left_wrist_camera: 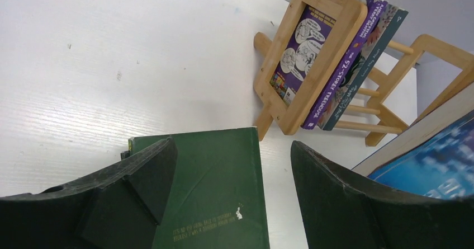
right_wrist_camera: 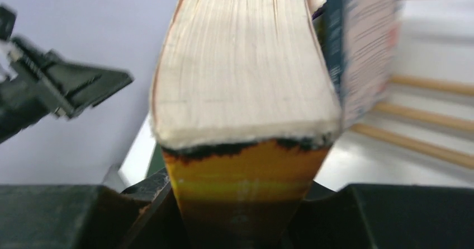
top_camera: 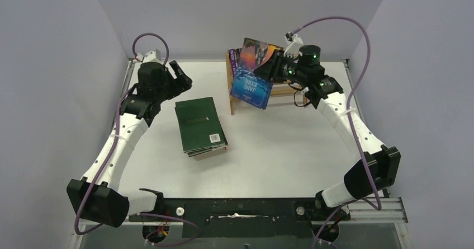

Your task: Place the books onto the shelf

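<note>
Right gripper [top_camera: 267,69] is clamped on paperback stock at the shelf [top_camera: 232,104], which sits at the table's [top_camera: 279,148] back edge, a bit right of centre. The right wrist view shows the jaws pinching a thick yellow/orange-covered book by its spine, partway along a long side, with the page block fanning out wide above the pinch. Overhead, a blue "Jane Eyre" [top_camera: 251,89] hangs tilted out over the shelf's left end frame, with the orange-and-purple half of its cover [top_camera: 258,50] at the jaws. Main risk is the shallow spine pinch plus splayed pages: the book could pivot or slide out, probably onto the table in front of the rack. Second, the Jane Eyre corner overlaps the end frame, so lowering at this tilt could hang it on the frame or a dowel instead of seating between rails. Third, the rack looks light, so a sideways push could shove it or tip the purple Treehouse book [left_wrist_camera: 341,70] and the teal-spined one [left_wrist_camera: 358,73] standing at the left end. Left gripper [top_camera: 180,76] is wide open and holding nothing, near the back-left, above the far end of the green book stack [top_camera: 200,126] lying flat left of centre. It's well apart from the right arm, so low clash risk unless it swings toward the shelf.
</note>
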